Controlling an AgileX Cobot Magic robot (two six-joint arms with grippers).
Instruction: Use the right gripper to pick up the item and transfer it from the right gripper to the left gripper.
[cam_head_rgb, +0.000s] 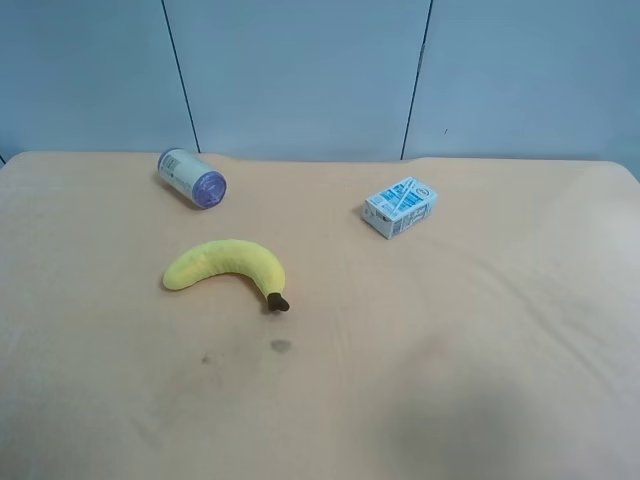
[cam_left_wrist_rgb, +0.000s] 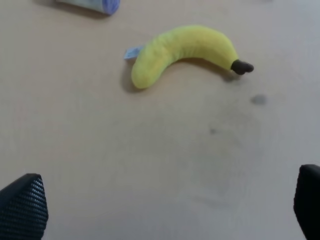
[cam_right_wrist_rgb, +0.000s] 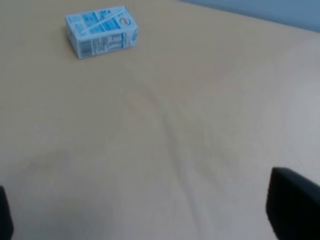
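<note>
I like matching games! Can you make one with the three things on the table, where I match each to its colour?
Things:
1. plush banana
2. carton
3. can

Colours:
A. blue and white
B. purple lid
C. yellow with a dark brown tip

Pairs: 1-C, 2-A, 3-B

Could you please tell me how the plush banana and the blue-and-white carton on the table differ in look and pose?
The plush banana is plain yellow with a dark brown stem tip; the carton is white with blue print. The banana is curved, soft and rounded; the carton is a straight-edged box. The banana is the longer of the two. Both lie flat on the tan table, apart from each other and untouched by any end effector.
</note>
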